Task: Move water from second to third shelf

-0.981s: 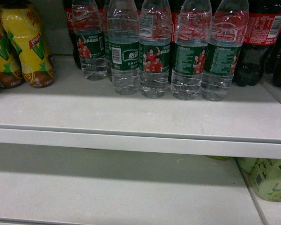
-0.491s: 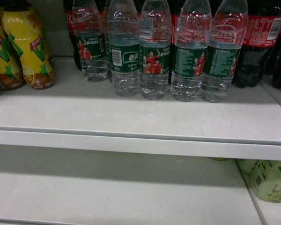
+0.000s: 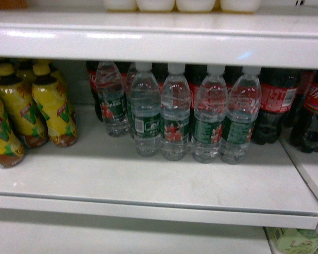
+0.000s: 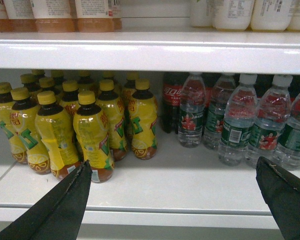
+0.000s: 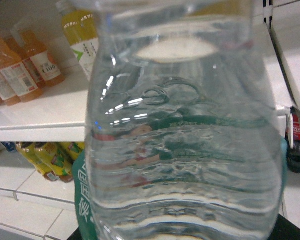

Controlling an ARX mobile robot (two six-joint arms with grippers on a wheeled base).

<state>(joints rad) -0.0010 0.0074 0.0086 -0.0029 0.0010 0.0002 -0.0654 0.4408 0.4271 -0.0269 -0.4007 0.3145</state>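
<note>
Close to my right wrist camera a water bottle (image 5: 185, 150) fills the view; I cannot tell whether the right gripper grips it. My left gripper (image 4: 175, 192) is wide open, holding nothing. Farther, water bottles (image 3: 175, 119) stand on the shelf (image 3: 148, 182).

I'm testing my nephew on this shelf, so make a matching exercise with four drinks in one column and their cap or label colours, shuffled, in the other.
Things:
1. water bottles
2. yellow drink bottles
3. cola bottles
4. orange drink bottles

Colours:
A. red label
B. yellow cap
C. dark green label
D. white label

Pairs: 1-C, 2-B, 3-A, 4-D
</note>
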